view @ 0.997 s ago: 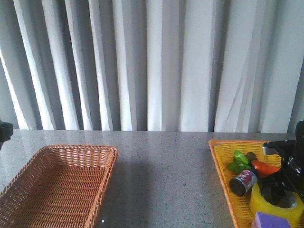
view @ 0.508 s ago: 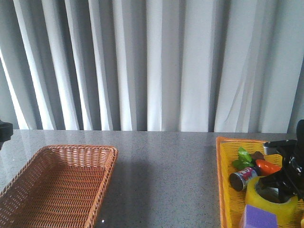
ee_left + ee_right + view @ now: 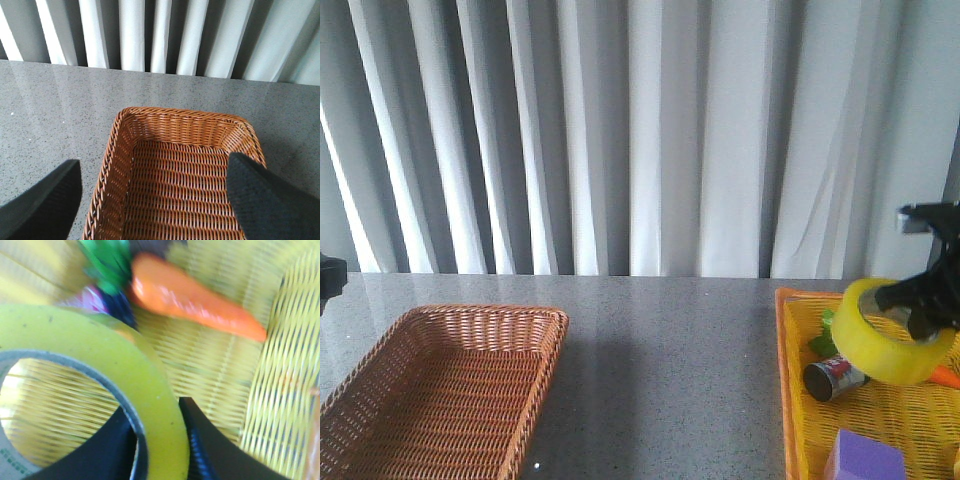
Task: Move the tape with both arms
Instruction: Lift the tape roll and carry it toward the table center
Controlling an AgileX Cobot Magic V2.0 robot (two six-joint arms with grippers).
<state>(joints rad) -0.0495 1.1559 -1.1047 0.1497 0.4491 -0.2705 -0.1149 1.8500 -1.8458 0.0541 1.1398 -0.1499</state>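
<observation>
Nearest, purple block (image 3: pixel 863 459): lower right of the front view, lying in the yellow tray (image 3: pixel 792 390), not in play.
Tape (image 3: pixel 895 333): right edge of frame, tilted, lifted clear above the tray; probably raised so it can travel toward a handover.
Right gripper (image 3: pixel 923 300): pinching the roll's wall, one finger inside the core, one outside.
Can (image 3: pixel 835 378), carrot (image 3: pixel 195 297): lying in the tray under the roll.
Wicker basket (image 3: pixel 450 390): lower left, likely the destination.
Left gripper (image 3: pixel 150 200): fingers spread apart over the basket, holding nothing, likely waiting.

Yellow tape (image 3: pixel 893 340), tilted, seemingly airborne.
</observation>
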